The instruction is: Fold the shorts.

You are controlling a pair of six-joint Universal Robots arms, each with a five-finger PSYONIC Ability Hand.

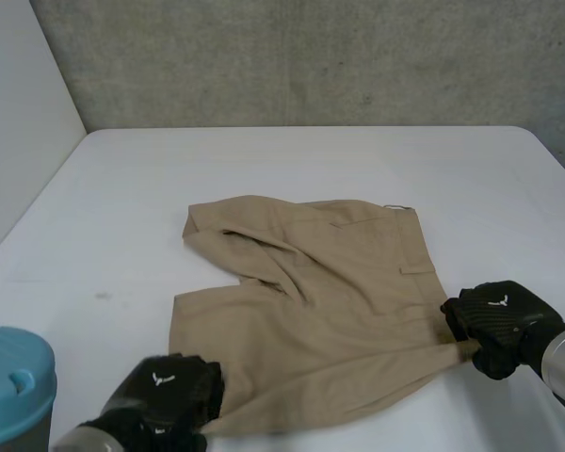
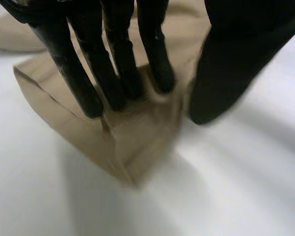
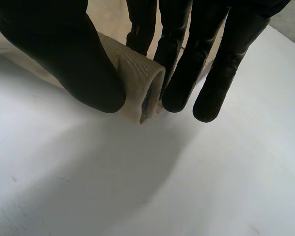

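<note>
The tan shorts [image 1: 330, 301] lie spread on the white table [image 1: 311, 160], with one leg partly doubled over at the far left. My left hand [image 1: 165, 400] is at the near left corner. In its wrist view the fingers [image 2: 118, 73] press down on that corner of the shorts [image 2: 132, 142], and the thumb closes on the cloth's edge from the side. My right hand [image 1: 499, 315] is at the near right corner. There the thumb [image 3: 64, 54] and fingers pinch a folded corner of the shorts [image 3: 137, 73] just above the table.
The blue joint cap of my left arm shows at the table's near left edge. A grey wall runs along the far edge, and a white panel borders the left side. Bare table surrounds the shorts.
</note>
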